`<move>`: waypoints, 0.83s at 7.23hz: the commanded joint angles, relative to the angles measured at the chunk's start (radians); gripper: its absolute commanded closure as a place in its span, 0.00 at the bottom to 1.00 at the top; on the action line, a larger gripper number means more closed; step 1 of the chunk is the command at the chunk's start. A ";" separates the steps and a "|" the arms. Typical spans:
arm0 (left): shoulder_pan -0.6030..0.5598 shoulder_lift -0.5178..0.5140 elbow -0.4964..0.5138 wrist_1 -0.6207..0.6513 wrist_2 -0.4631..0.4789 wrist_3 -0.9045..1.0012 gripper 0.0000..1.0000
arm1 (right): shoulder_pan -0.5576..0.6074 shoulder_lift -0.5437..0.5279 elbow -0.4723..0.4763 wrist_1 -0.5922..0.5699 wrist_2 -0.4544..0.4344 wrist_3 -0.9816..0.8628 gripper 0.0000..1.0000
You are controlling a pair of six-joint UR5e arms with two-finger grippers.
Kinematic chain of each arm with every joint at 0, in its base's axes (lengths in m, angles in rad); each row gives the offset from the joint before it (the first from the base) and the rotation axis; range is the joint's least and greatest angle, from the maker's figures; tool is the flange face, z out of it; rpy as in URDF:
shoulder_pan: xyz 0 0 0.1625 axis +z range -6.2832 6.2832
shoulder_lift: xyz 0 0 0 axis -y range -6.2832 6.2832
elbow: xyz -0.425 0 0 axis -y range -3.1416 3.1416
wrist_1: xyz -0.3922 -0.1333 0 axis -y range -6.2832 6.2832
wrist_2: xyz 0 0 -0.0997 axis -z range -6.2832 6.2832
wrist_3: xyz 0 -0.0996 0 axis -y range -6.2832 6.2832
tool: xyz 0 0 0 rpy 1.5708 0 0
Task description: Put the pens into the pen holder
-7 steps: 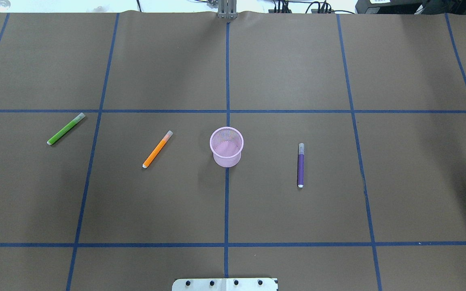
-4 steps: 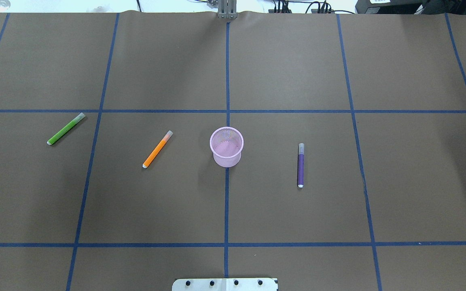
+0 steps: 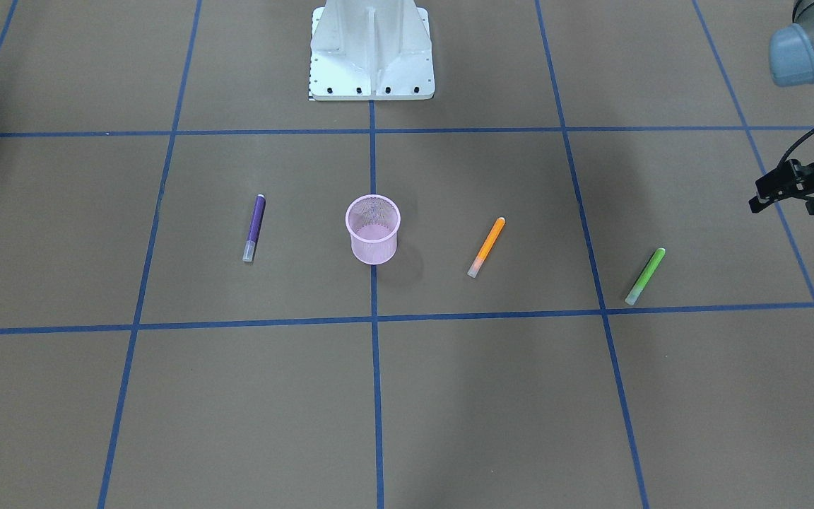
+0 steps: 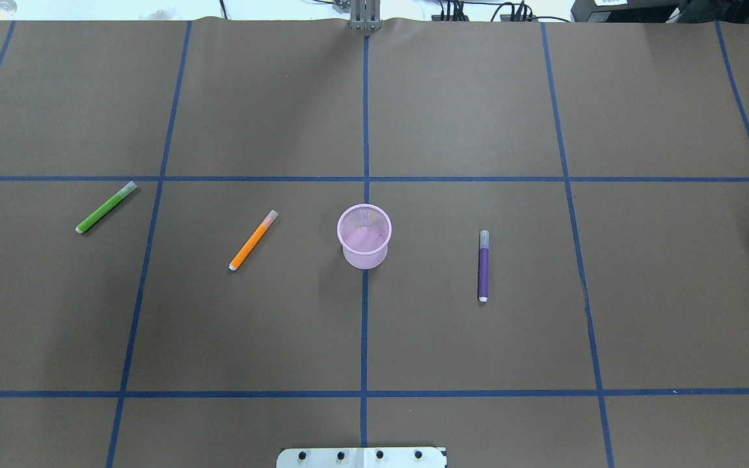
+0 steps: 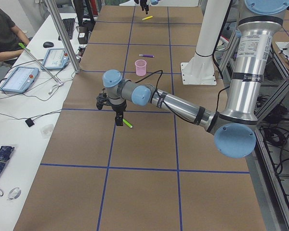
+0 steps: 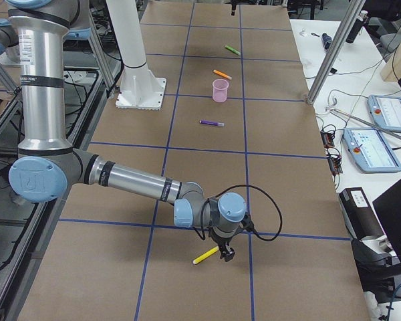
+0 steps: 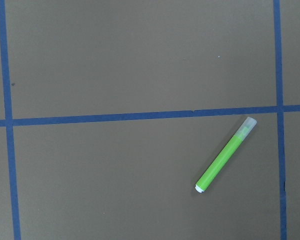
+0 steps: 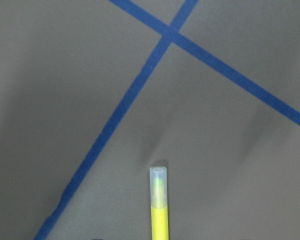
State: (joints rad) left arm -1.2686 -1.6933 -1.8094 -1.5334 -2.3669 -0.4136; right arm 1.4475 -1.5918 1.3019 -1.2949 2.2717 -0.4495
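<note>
Count: four pens, one holder, two grippers. All four pens are outside the holder. Entries run from the robot's left to its right.

1. Left gripper point(image 5: 118, 121): hangs over the left end of the tabletop point(image 4: 478, 117), above and just beside the green pen. Only a part of it shows at the edge of the overhead view. Its fingers are parted.

2. Green pen point(image 4: 106, 207): lies flat and slanted in the leftmost square of the middle row, pale cap toward the far side. In the left wrist view it sits just below a blue tape line point(image 7: 140, 116), with its cap near a crossing.

3. Orange pen point(image 4: 253, 240): lies flat with the same slant, one square over. It is between the green pen and the holder and apart from both.

4. Holder point(image 4: 365, 259): one pink mesh cup, upright on the centre tape line. Its pink bottom shows through the open mouth. It stands well forward of the white base point(image 3: 372, 49).

5. Purple pen point(image 4: 483, 266): lies flat, nearly parallel to the centre line, on the holder's right and apart from it. Its cap is at the far end.

6. Yellow pen point(image 6: 206, 255): at the right end of the tabletop, outside the overhead view and well apart from the holder. In the right wrist view its cap points away from the camera, toward a tape crossing.

7. Right gripper point(image 6: 224, 254): at one end of the yellow pen. It shows only from the side cameras, and its fingers are apart, not gripping that pen.
</note>
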 commanded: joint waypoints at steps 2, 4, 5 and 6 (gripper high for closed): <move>0.000 -0.002 0.002 -0.007 0.000 -0.016 0.00 | -0.001 0.010 -0.058 0.000 0.020 -0.008 0.15; 0.000 -0.002 0.002 -0.007 0.000 -0.016 0.00 | -0.001 0.010 -0.056 0.003 0.011 -0.009 0.23; 0.000 0.000 0.002 -0.007 0.001 -0.016 0.00 | -0.002 0.009 -0.056 0.002 0.006 -0.009 0.24; 0.000 0.000 0.002 -0.007 0.000 -0.016 0.00 | -0.010 0.010 -0.062 0.002 -0.009 -0.008 0.24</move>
State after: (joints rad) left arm -1.2686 -1.6942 -1.8071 -1.5400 -2.3663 -0.4295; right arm 1.4438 -1.5825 1.2447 -1.2930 2.2772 -0.4580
